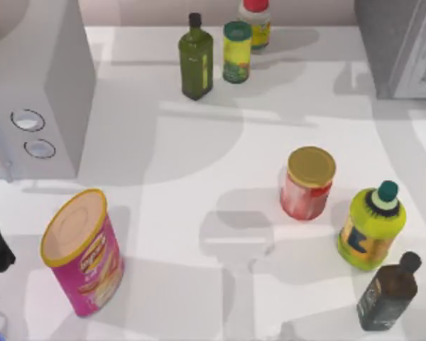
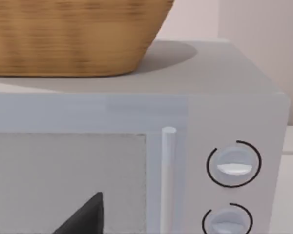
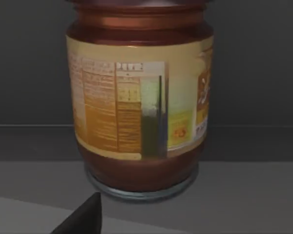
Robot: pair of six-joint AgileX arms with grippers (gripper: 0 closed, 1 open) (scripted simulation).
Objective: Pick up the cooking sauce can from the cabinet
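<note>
Top view: cabinet [image 1: 401, 46] at 1 o'clock on the desk [image 1: 199, 177]. Left wrist view: dialled grey box [image 2: 136, 161], basket [image 2: 73, 34] on top. Right wrist view: cooking sauce can [image 3: 139, 107] upright on a dark shelf [image 3: 234, 195], close ahead. Cannot tell state of either arm's jaws.

A rendered kitchen counter is shown. A white table top [image 1: 199, 199] is laid out with pantry goods: a green oil bottle [image 1: 196, 60], a gold-lidded red jar [image 1: 307, 183], a yellow-green squeeze bottle [image 1: 371, 229], a dark sauce bottle [image 1: 388, 293] and a pink snack canister [image 1: 82, 252]. At the left edge a grey microwave [image 1: 39, 85] with two round dials is placed, and a woven basket [image 2: 73, 34] is seen on its top. A grey cabinet [image 1: 401, 46] is set at the far right corner.
</note>
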